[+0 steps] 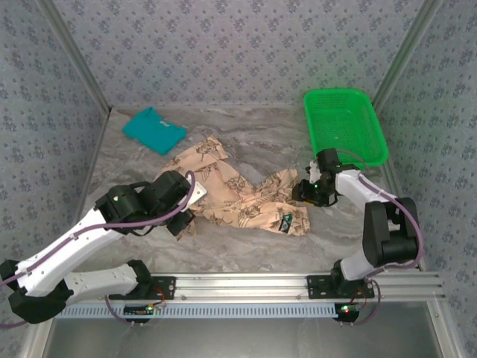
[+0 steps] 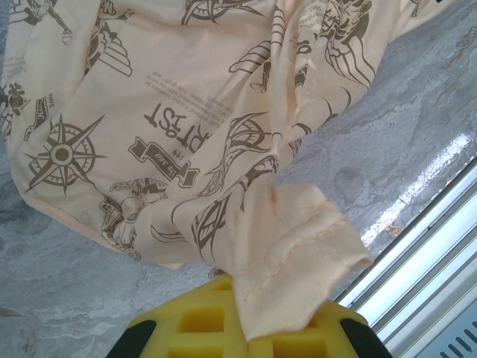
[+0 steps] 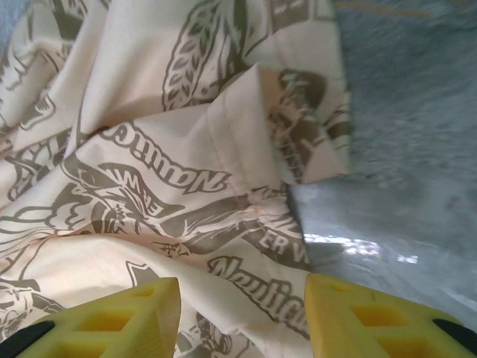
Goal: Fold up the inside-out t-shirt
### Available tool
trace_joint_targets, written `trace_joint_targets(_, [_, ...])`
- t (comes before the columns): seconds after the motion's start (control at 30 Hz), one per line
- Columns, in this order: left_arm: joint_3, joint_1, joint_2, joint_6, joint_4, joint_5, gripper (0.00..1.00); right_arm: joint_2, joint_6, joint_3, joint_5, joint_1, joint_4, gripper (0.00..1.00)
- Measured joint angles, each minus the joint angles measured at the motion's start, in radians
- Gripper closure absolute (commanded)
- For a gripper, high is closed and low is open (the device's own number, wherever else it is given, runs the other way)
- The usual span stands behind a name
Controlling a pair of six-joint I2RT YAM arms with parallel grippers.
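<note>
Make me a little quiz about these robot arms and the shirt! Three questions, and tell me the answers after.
1. Pick one: what colour is the basket at the far right of the table? A red, B green, C blue.
2. True or false: the right tool is open over the printed t-shirt.
3. Fill the gap: the folded teal shirt lies near the table's far ____ corner.
Key: 1 B. 2 true. 3 left.
</note>
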Motion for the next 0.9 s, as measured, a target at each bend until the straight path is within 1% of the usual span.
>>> trace_joint_targets(0.2, [-0.014, 0.016, -0.030, 0.010, 0.002, -0.005, 1.00, 0.103, -0.008, 0.011, -0.011, 0.033, 0.000, 0.49])
trace_joint_targets(0.23, [-0.016, 0.019, -0.034, 0.010, 0.002, -0.005, 1.00, 0.106, -0.013, 0.011, -0.024, 0.035, 0.002, 0.53])
trace_joint_targets(0.3, [-0.018, 0.021, -0.043, 0.011, 0.002, -0.006, 1.00, 0.105, -0.022, 0.011, -0.049, 0.035, 0.003, 0.69])
trace_joint_targets(0.33, [-0.019, 0.022, -0.047, 0.011, 0.002, -0.006, 1.00, 0.105, -0.024, 0.011, -0.066, 0.032, 0.003, 0.73])
trace_joint_targets(0.37, [-0.020, 0.024, -0.050, 0.014, 0.002, -0.006, 1.00, 0.104, -0.024, 0.011, -0.083, 0.028, 0.004, 0.74])
trace_joint_targets(0.4, [-0.021, 0.026, -0.051, 0.018, 0.002, -0.006, 1.00, 0.099, -0.023, 0.011, -0.095, 0.023, 0.009, 0.70])
trace_joint_targets(0.43, [-0.021, 0.028, -0.051, 0.020, 0.002, -0.006, 1.00, 0.092, -0.022, 0.011, -0.101, 0.017, 0.013, 0.61])
trace_joint_targets(0.47, [-0.021, 0.031, -0.051, 0.022, 0.002, -0.006, 1.00, 0.081, -0.024, 0.011, -0.103, 0.011, 0.016, 0.53])
trace_joint_targets(0.5, [-0.021, 0.033, -0.051, 0.026, 0.002, -0.006, 1.00, 0.071, -0.028, 0.012, -0.102, 0.004, 0.015, 0.51])
trace_joint_targets(0.73, [-0.021, 0.040, -0.049, 0.037, 0.002, -0.005, 1.00, 0.062, -0.064, 0.039, -0.053, -0.012, 0.013, 0.50])
trace_joint_targets(0.9, [-0.021, 0.040, -0.049, 0.037, 0.002, -0.005, 1.00, 0.115, -0.078, 0.041, -0.042, -0.001, 0.050, 0.50])
